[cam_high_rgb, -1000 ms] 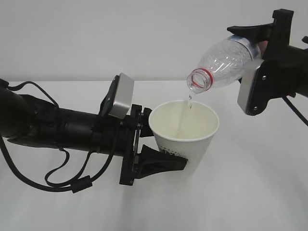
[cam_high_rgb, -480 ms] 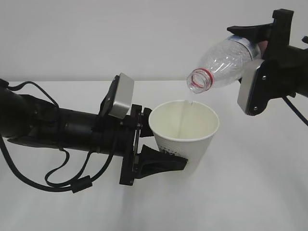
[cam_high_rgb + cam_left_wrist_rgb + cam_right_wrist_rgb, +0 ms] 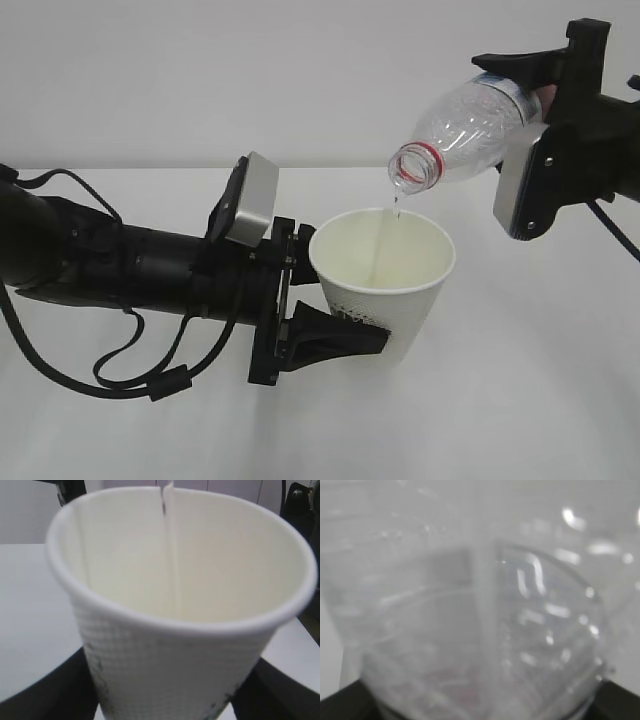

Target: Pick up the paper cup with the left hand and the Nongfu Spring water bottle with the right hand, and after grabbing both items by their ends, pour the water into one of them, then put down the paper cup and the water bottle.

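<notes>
My left gripper (image 3: 352,322) is shut on the lower part of the white paper cup (image 3: 385,285), holding it upright just above the table. The cup (image 3: 175,630) fills the left wrist view, with black fingers (image 3: 45,690) at either side of its base. At the upper right, my right gripper (image 3: 527,100) is shut on the base end of the clear Nongfu Spring water bottle (image 3: 465,130). The bottle is tilted with its red-ringed mouth down-left over the cup. A thin stream of water (image 3: 396,207) falls into the cup. The bottle (image 3: 480,605) blurs the right wrist view.
The white table (image 3: 520,410) stretches under and to the right of the cup, with a plain pale wall behind. The left arm's black cables (image 3: 130,375) hang close to the tabletop at lower left.
The stream at the bottle's mouth was fainter half a second ago and shows plainly again now. Both arms, the cup and the bottle hold their places.
</notes>
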